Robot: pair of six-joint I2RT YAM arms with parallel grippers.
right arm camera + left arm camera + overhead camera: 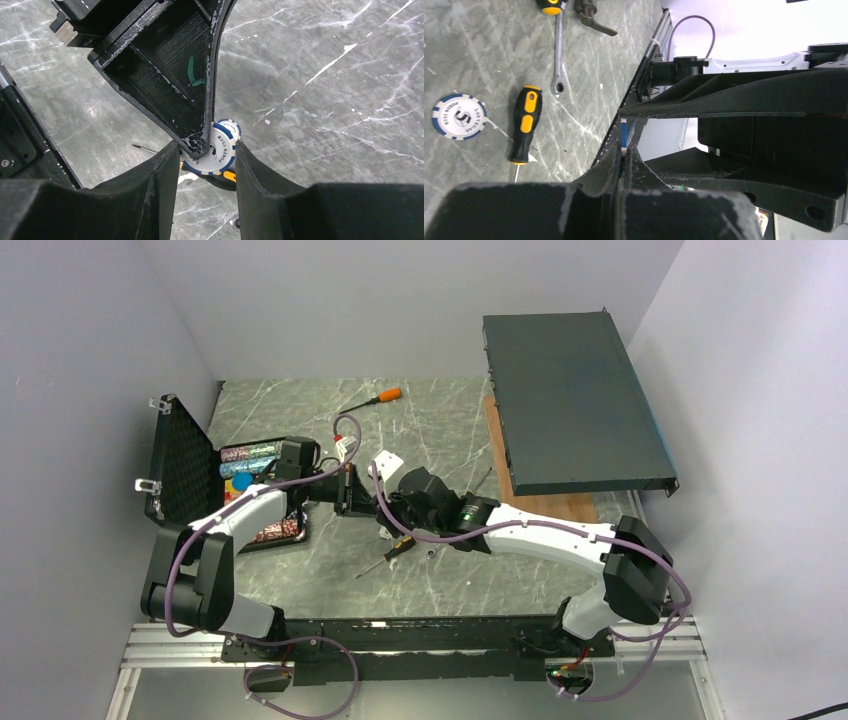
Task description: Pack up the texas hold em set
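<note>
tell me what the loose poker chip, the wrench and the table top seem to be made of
Poker chip: looks like moulded plastic or clay composite, matte, with a printed white centre and blue-and-white edge blocks.
Wrench: metal, likely chromed steel, going by its bright silver sheen.
Table: grey stone look with white veins and a slight gloss; could be real marble or a printed laminate.
</note>
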